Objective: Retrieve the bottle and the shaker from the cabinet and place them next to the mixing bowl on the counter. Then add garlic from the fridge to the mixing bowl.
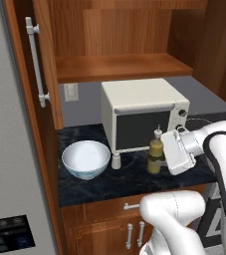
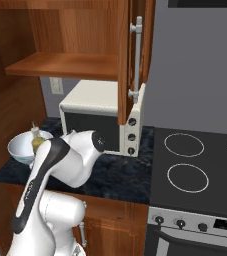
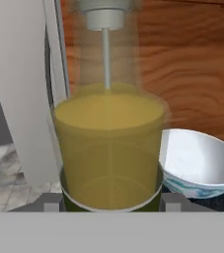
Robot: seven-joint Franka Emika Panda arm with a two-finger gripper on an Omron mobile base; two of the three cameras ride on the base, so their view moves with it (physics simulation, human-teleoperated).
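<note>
My gripper (image 1: 160, 158) is shut on the bottle (image 1: 156, 154), a clear bottle of yellow liquid with a white pump top. It stands upright low over the dark counter (image 1: 129, 177), in front of the toaster oven. In the hand view the bottle (image 3: 108, 148) sits between my fingertips (image 3: 175, 201). The white mixing bowl (image 1: 86, 158) rests on the counter to the bottle's left, also seen as the bowl (image 3: 197, 163) behind the bottle, and the bowl (image 2: 19, 148) beside the bottle (image 2: 36, 140). A small white shaker (image 1: 116, 161) stands between bowl and bottle. The garlic is out of view.
A white toaster oven (image 1: 144, 112) stands at the back of the counter. Above it the wooden cabinet shelf (image 1: 119, 67) is bare, its doors (image 1: 42, 60) swung open. A grey fridge (image 1: 5, 149) borders the left; a stove (image 2: 195, 165) lies to the right.
</note>
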